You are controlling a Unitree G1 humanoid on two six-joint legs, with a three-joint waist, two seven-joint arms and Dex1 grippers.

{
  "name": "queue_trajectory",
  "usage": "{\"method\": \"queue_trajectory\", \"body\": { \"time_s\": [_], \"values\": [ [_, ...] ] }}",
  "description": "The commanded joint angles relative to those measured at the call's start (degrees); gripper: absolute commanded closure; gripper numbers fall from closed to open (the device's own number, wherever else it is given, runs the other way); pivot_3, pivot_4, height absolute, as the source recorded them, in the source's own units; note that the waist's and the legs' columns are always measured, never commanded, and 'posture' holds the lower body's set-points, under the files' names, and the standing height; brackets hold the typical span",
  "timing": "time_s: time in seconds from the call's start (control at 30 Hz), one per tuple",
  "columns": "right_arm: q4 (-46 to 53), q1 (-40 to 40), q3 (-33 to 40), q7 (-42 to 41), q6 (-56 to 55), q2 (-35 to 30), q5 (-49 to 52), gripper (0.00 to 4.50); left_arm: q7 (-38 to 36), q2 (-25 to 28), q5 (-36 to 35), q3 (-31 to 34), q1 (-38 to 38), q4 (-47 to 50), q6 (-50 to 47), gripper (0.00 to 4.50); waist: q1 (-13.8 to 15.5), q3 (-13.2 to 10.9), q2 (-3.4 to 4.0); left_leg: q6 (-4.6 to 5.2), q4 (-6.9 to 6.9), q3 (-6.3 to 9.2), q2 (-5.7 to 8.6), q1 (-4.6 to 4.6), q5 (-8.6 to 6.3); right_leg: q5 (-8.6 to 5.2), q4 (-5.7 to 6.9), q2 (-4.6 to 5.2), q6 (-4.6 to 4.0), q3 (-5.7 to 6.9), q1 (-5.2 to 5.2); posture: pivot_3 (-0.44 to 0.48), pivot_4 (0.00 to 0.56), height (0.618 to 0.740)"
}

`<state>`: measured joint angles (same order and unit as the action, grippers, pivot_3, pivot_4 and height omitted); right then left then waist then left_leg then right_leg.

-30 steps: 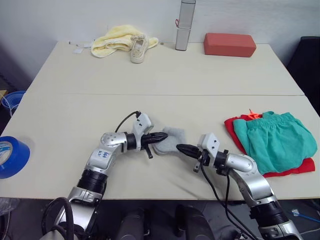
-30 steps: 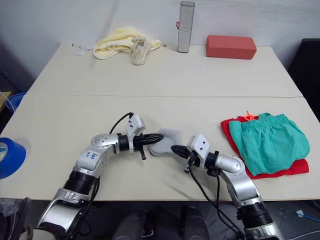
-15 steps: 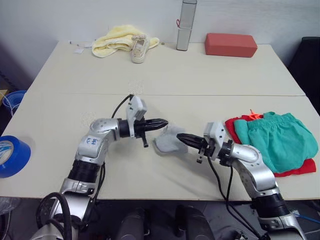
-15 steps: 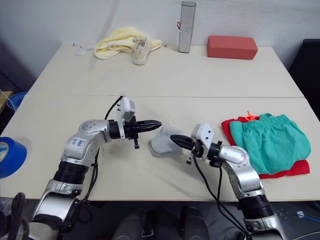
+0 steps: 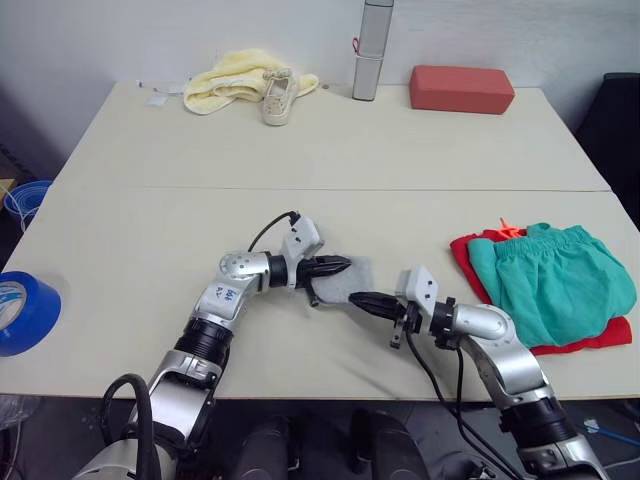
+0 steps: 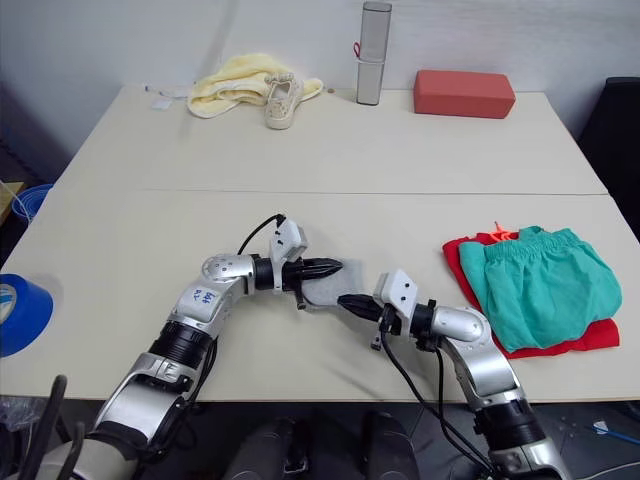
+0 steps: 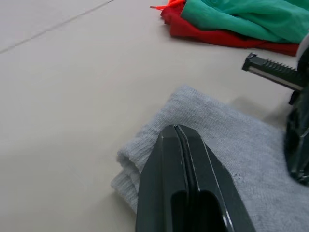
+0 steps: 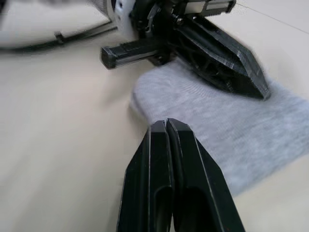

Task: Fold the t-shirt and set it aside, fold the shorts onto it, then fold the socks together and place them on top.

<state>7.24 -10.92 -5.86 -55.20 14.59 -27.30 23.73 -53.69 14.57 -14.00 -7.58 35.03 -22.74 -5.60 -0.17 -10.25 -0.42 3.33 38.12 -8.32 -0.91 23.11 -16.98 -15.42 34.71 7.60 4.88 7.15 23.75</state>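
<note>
In the left eye view, the socks [image 5: 343,279] lay as one flat grey bundle on the counter [image 5: 330,150], near its front edge and about in the middle between left and right. The left end effector [image 5: 340,265] rested on the far-left part of the bundle, and the right end effector [image 5: 362,299] touched its front edge. The shorts [image 5: 553,280] lay folded on the t-shirt [image 5: 590,338] close to the right edge of the counter, well apart from the socks. At the back edge there were a yellow cloth [image 5: 228,80], a small shoe [image 5: 277,96], a grey cylinder [image 5: 370,50] and a red block [image 5: 460,88]. A blue tape roll [image 5: 24,312] was at the left, just beside the front-left corner.

The right eye view showed the same arrangement, with both end effectors meeting over the socks.

In the left wrist view, the left end effector [image 7: 179,133] was clenched, its two fingers pressed together with nothing between them, and its tip lay on the grey knit. The shorts and t-shirt were seen behind.

In the right wrist view, the right end effector [image 8: 165,126] was also clenched and held nothing, with its tip at the edge of the socks, opposite the left end effector.
</note>
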Motion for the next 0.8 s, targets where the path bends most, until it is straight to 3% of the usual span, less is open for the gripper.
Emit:
{"method": "queue_trajectory", "body": {
  "time_s": [0.03,0.1,0.23,0.43,0.6,0.8],
  "values": [
    [6.5,-0.7,6.8,2.2,14.5,-3.2,11.4,4.09,-6.2,3.0,-5.3,4.5,-1.7,4.8,4.1,4.50,-0.1,0.0,0.00,-0.02,0.00,0.00,-0.01,0.00,-0.01,-0.01,0.00,0.01,-0.02,-0.02,0.02,0.000,0.150,0.740],
    [6.8,-1.6,8.0,2.5,21.8,-5.8,14.7,3.61,-8.7,5.1,-5.9,4.8,-2.2,5.3,3.2,4.50,0.0,0.0,0.01,-0.07,0.00,0.06,-0.03,-0.01,-0.02,-0.03,0.02,0.02,-0.08,0.02,0.03,0.000,0.150,0.740],
    [2.1,-6.8,7.1,7.5,36.2,-10.0,14.7,2.14,-12.4,7.1,-5.6,4.5,-2.0,3.9,4.7,4.50,0.2,0.0,0.01,-0.13,-0.01,0.07,-0.01,-0.03,-0.09,-0.05,0.03,0.08,-0.14,0.04,0.03,0.000,0.150,0.740],
    [-9.4,-17.4,8.9,11.6,53.6,-7.0,18.9,0.04,-14.7,6.3,-2.7,3.1,0.1,-0.7,10.0,4.50,0.1,0.0,0.02,-0.02,-0.01,0.06,0.04,0.04,-0.05,-0.04,-0.01,0.15,-0.12,0.09,0.06,0.000,0.150,0.740],
    [-18.8,-24.0,9.8,15.0,60.2,-1.6,18.6,0.04,-14.8,5.6,0.0,1.7,1.9,-5.6,13.0,4.50,-0.2,0.0,0.01,0.00,0.01,0.04,0.04,0.03,-0.03,-0.04,0.06,0.12,-0.11,0.11,0.04,0.000,0.150,0.740],
    [-22.5,-28.5,7.8,17.6,66.6,4.2,17.6,0.04,-12.9,5.4,2.8,1.0,2.5,-8.4,14.0,4.50,-1.6,0.1,0.02,-0.02,-0.04,0.03,0.01,0.00,-0.02,-0.04,0.32,0.06,-0.11,0.12,0.04,0.000,0.150,0.740]
  ]
}}
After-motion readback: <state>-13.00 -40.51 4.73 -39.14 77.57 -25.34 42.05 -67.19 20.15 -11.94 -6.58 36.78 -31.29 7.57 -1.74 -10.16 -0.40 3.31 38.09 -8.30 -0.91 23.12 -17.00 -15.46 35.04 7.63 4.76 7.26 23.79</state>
